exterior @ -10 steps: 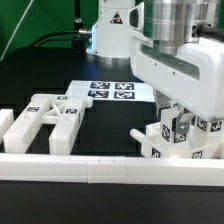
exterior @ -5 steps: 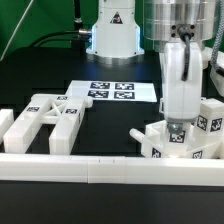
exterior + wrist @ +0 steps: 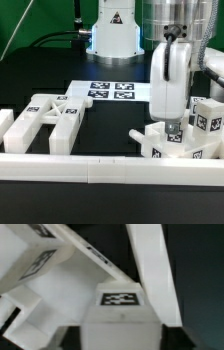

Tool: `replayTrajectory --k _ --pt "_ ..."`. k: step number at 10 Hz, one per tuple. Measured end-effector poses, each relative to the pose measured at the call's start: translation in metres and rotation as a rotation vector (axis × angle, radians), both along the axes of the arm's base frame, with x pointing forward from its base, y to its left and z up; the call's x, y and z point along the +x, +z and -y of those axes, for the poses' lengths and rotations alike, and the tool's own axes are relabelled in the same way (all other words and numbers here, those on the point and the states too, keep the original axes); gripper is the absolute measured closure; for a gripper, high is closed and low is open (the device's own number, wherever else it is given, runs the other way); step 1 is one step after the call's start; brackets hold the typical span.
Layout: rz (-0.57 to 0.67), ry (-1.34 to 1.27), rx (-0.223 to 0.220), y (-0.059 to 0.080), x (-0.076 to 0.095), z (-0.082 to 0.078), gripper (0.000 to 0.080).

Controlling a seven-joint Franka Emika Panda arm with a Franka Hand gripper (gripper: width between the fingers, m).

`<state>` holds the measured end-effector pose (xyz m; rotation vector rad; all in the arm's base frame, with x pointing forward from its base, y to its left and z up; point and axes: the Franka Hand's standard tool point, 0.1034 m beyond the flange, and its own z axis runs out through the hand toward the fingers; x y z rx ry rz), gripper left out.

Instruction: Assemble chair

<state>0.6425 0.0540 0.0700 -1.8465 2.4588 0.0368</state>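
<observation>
The partly built white chair (image 3: pixel 196 142), blocky and carrying several tags, stands at the exterior view's right against the front bar. My gripper (image 3: pixel 173 126) reaches straight down into it. In the wrist view my gripper (image 3: pixel 120 337) has a dark fingertip (image 3: pixel 72 338) on each side of a tagged white chair piece (image 3: pixel 120 300), which fills the gap between them. The jaws look shut on that piece. A loose ladder-like chair frame (image 3: pixel 48 118) lies at the exterior view's left.
The marker board (image 3: pixel 112 90) lies flat at the table's middle back. A long white border bar (image 3: pixel 100 167) runs along the front. The robot's base (image 3: pixel 112 30) stands behind the marker board. Dark table surface shows between the frame and the chair.
The wrist and hand have turned over the chair, from a broad face to a narrow side toward the camera. The gripped chair piece has turned with the hand, and the loose frame has stayed in place.
</observation>
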Motion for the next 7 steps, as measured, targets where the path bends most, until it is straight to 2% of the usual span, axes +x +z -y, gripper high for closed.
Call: replayTrajectory --k 1,2,3,7 --pt "-0.001 0.005 0.0 -0.0003 -0.0002 -0.0001 0.028" --pt "0.003 0.079 -0.004 -0.0005 -0.0003 -0.0002 0.028" --pt "0.01 0.197 -0.008 -0.0007 -0.0004 -0.0009 0.0178" --pt "0.024 0.537 -0.017 0.0005 0.0002 -0.0028 0.0151"
